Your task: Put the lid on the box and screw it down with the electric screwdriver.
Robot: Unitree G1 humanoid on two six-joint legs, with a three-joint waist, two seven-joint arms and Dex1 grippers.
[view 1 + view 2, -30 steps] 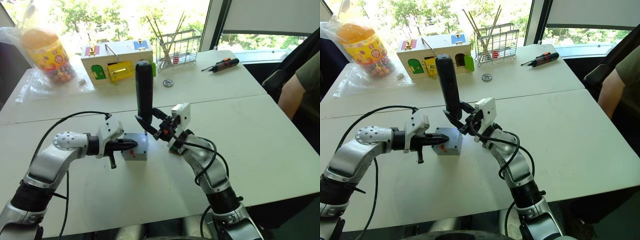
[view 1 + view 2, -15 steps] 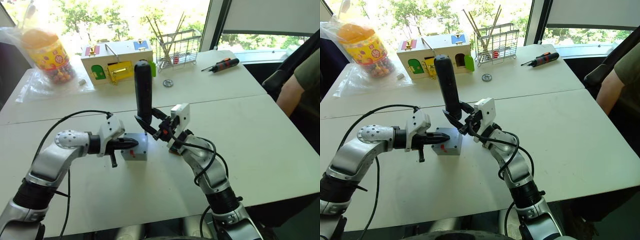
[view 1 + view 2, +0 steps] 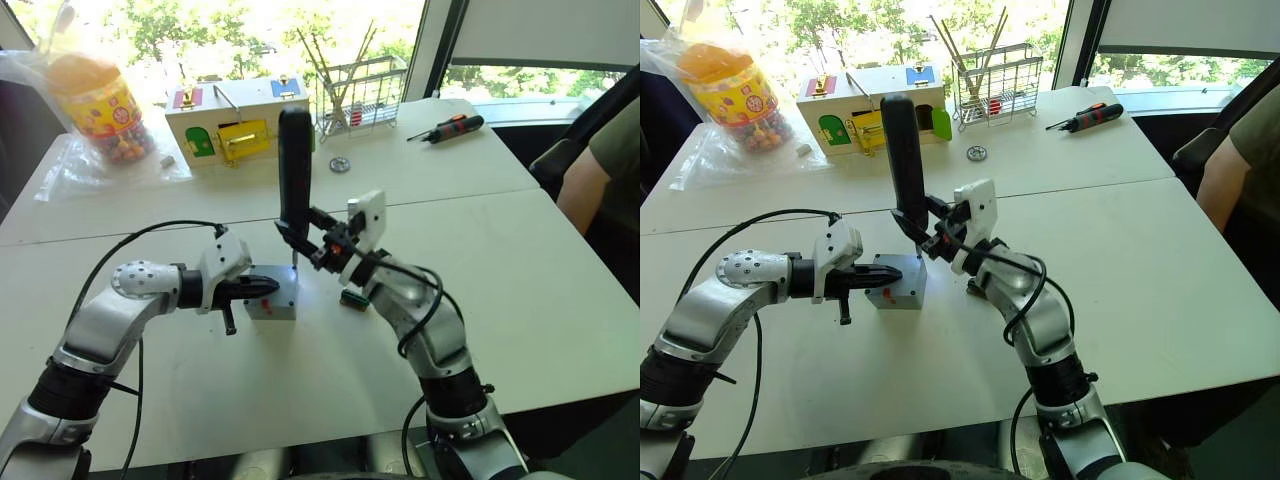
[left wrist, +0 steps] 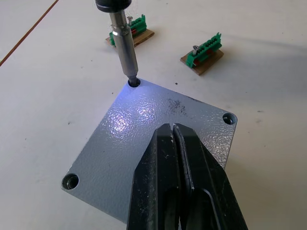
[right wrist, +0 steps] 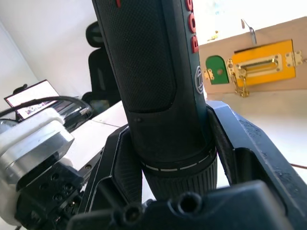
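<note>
Flat grey metal lid [image 4: 158,139] lies seated on the small grey box [image 3: 272,297] on the white table [image 3: 540,270], directly under the left gripper [image 3: 262,289], whose jaws are pressed together and rest on the lid's top. The right gripper [image 3: 306,243] has its jaws clamped around the lower barrel of the thick black electric screwdriver [image 3: 294,170], held upright. The left wrist view shows the metal bit [image 4: 123,45] set in a corner screw hole just beyond the jaws, and two green terminal blocks [image 4: 206,48] farther off.
</note>
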